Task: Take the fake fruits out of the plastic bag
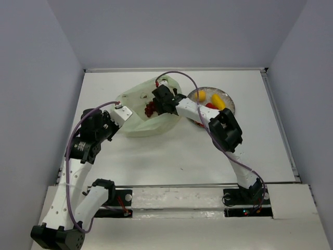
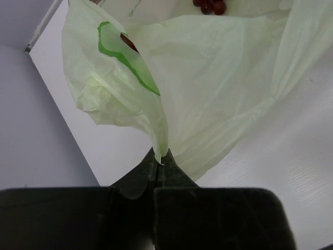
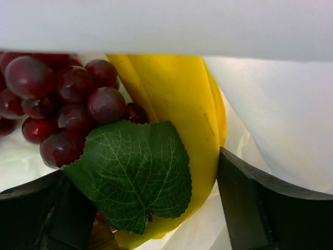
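Top external is showing the plastic bag (image 1: 136, 124) lying open, its edge clamped tight in the left gripper (image 2: 157, 162). A plate (image 1: 230, 108) just right of the right gripper (image 1: 156, 104) is holding yellow and red fruits (image 1: 217, 100). That gripper, fingers spread, is straddling a banana (image 3: 177, 104) inside the bag, with grapes (image 3: 62, 99) and a leaf (image 3: 135, 177) lying toward its left finger.

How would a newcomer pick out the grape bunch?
Look in the pale green plastic bag left of the grey plate. The grape bunch lies inside beside a yellow banana: the only cluster of dark red balls, with a green leaf.
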You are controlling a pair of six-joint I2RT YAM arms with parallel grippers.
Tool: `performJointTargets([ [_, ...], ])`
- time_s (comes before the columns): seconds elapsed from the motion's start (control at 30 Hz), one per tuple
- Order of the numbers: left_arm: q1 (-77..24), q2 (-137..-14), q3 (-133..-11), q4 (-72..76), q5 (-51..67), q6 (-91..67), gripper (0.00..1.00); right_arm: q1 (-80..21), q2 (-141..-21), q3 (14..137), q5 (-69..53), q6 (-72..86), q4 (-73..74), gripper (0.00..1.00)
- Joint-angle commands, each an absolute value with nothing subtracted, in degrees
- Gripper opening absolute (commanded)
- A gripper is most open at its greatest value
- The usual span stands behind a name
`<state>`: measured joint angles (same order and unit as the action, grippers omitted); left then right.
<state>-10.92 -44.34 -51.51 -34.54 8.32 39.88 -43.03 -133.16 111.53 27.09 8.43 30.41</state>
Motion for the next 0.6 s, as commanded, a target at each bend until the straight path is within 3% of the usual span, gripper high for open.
performJointTargets([
  [0.0, -11.25, -43.68, -54.14, -31.55, 6.68, 37.36, 0.06, -46.32, -136.50, 102.58, 20.48, 15.54, 42.63, 0.82],
  [0.03, -11.25, -43.77, -54.05, -31.47, 6.59, 37.09, 0.06, -46.84, -136.41, 101.96, 20.65, 16.08, 42.10, 0.77],
  [0.07, -11.25, -43.86, -54.05, -31.55, 6.77, 36.74, 0.06, -46.85, -136.32, 100.91, 20.83, 16.69, 41.84, 0.64],
  [0.13, -11.16, -44.21, -54.05, -31.64, 6.94, 36.56, 0.06, -46.85, -135.79, 100.29, 21.53, 17.92, 41.31, 0.48],
  [0.17, -11.25, -44.30, -54.05, -31.64, 6.94, 36.48, 0.06, -46.85, -135.62, 100.28, 21.53, 18.19, 41.22, 0.31],
  [0.27, -11.25, -44.47, -54.14, -31.55, 6.68, 36.12, 0.06, -46.85, -133.42, 100.98, 21.45, 18.28, 41.05, 0.12],
  [0.37, -11.25, -44.47, -54.05, -31.82, 6.59, 36.12, 0.07, -46.85, -129.74, 102.74, 21.53, 17.14, 41.22, 0.01],
  [0.57, -11.25, -44.38, -53.35, -32.52, 6.50, 36.74, 0.07, -47.37, -120.61, 103.20, 12.24, 14.42, 36.93, 0.01],
])
